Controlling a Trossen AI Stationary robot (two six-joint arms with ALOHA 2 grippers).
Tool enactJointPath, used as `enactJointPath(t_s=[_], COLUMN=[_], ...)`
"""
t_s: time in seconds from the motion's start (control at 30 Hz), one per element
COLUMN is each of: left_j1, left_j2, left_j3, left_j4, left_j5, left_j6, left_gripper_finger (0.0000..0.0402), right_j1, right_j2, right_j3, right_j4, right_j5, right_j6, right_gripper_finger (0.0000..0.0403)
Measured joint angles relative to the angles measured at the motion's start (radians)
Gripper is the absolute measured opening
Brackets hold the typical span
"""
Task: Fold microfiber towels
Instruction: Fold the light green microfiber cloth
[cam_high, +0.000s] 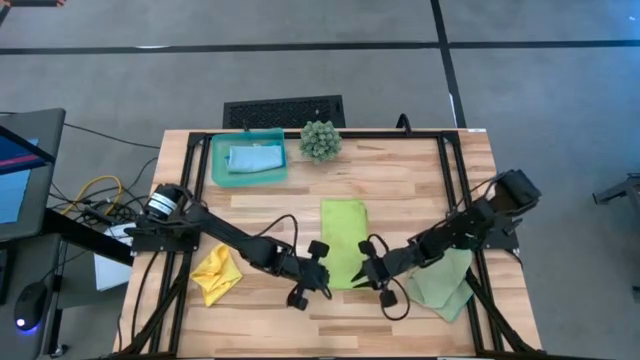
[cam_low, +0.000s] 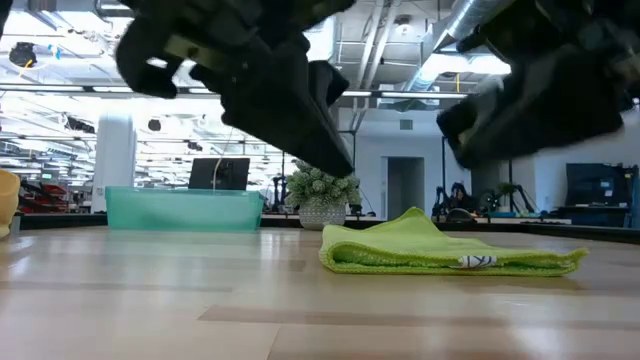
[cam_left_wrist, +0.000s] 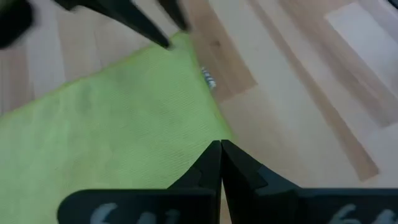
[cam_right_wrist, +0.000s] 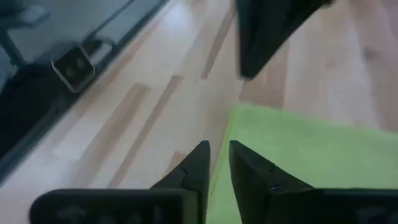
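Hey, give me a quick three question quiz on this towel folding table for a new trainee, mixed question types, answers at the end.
1. True or false: the lime green towel lies folded in the middle of the table, between the left claw and the right claw.
2. Multiple choice: what lies in the teal tray? A. the yellow towel B. the light blue towel C. the spiky plant
3. Fill in: the pale sage green towel lies beneath the ____ arm, near the table's edge.

Key
1. True; both claws sit at the towel's near corners.
2. B; the light blue towel. The yellow towel is on the wood, the spiky plant beside the tray.
3. right
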Motion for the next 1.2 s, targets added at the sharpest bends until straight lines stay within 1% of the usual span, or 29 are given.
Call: enactJointPath(t_s=[0.07, 0.17, 0.27, 0.33, 0.47, 0.63, 1.2], left_j1=[0.016, 0.048, 0.073, 0.084, 0.095, 0.094, 0.095], left_j2=[0.000, 0.001, 0.002, 0.002, 0.002, 0.002, 0.002], left_j3=[-0.019, -0.087, -0.142, -0.161, -0.185, -0.185, -0.185], left_j4=[0.053, 0.172, 0.241, 0.257, 0.299, 0.308, 0.319], left_j5=[0.026, 0.093, 0.094, 0.086, 0.081, 0.081, 0.072], left_j6=[-0.002, -0.008, -0.020, -0.030, -0.047, -0.046, -0.051], left_gripper_finger=[0.0000, 0.0000, 0.0000, 0.0000, 0.0000, 0.0000, 0.0000], right_j1=[0.000, -0.002, -0.003, -0.009, -0.028, -0.050, -0.108], right_j2=[0.048, 0.108, 0.150, 0.167, 0.187, 0.196, 0.196], right_j3=[-0.001, 0.013, 0.030, 0.034, 0.035, 0.036, 0.035], right_j4=[0.031, 0.034, 0.034, 0.030, 0.027, 0.016, 0.021], right_j5=[0.000, 0.017, 0.079, 0.108, 0.110, 0.107, 0.107], right_j6=[-0.019, -0.072, -0.086, -0.088, -0.087, -0.086, -0.086], right_gripper_finger=[0.0106, 0.0142, 0.0175, 0.0193, 0.0218, 0.0229, 0.0230])
